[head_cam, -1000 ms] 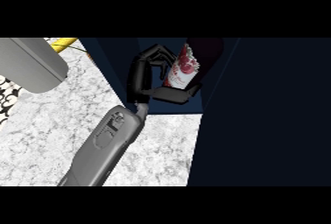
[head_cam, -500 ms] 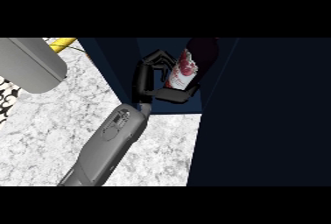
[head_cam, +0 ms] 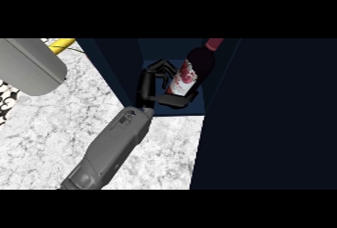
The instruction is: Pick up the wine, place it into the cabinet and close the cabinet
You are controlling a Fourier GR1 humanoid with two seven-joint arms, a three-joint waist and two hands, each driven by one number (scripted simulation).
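Note:
The wine bottle [head_cam: 191, 73], dark with a red-and-white label and a red cap, stands tilted inside the open dark-blue cabinet [head_cam: 108, 62]. My right hand [head_cam: 150, 84] reaches into the cabinet opening from the lower left. Its fingers curl behind the bottle's left side and the thumb wraps under its base, so it is shut on the bottle. The grey forearm [head_cam: 112, 142] runs diagonally across the marble counter. My left hand does not show; only a grey arm section [head_cam: 30, 64] fills the upper left.
A large dark cabinet panel [head_cam: 270, 116] fills the right side of the view. The white marble counter [head_cam: 52, 129] spreads on the left. A yellow object [head_cam: 63, 43] lies at the top left and a black-and-white patterned thing [head_cam: 5, 104] at the left edge.
The right hand has lowered the bottle toward the cabinet floor. The grey arm section at the upper left has not moved.

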